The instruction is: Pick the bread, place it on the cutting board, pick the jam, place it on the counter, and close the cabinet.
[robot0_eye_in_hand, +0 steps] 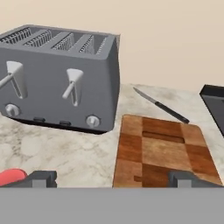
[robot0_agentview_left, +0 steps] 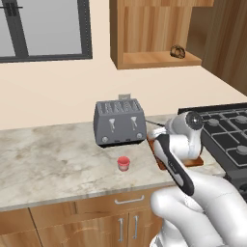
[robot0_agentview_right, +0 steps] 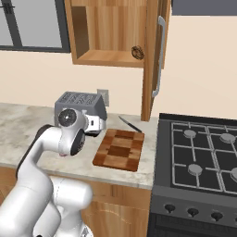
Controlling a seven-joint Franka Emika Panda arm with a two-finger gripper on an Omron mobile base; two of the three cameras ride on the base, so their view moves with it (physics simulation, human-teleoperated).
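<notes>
The bread [robot0_agentview_left: 177,52] [robot0_agentview_right: 137,52], a small brown knotted lump, lies on the bottom shelf of the open wall cabinet [robot0_agentview_left: 144,34] [robot0_agentview_right: 111,32], whose door [robot0_agentview_right: 150,60] stands swung out. On the counter [robot0_agentview_left: 53,159] [robot0_eye_in_hand: 65,148], the chequered cutting board [robot0_agentview_right: 119,149] [robot0_eye_in_hand: 162,151] lies right of the toaster. The red jam [robot0_agentview_left: 124,163] [robot0_eye_in_hand: 11,176] stands in front of the toaster. My gripper [robot0_eye_in_hand: 113,179] hovers well above the counter near the board's front edge, open, with nothing between its fingers. My arm hides most of the board in the left base view.
A grey four-slot toaster [robot0_agentview_left: 119,123] [robot0_agentview_right: 78,104] [robot0_eye_in_hand: 61,78] stands at the back of the counter. A knife [robot0_agentview_right: 129,124] [robot0_eye_in_hand: 159,105] lies behind the board. A black gas stove [robot0_agentview_left: 226,130] [robot0_agentview_right: 203,157] borders the counter on the right.
</notes>
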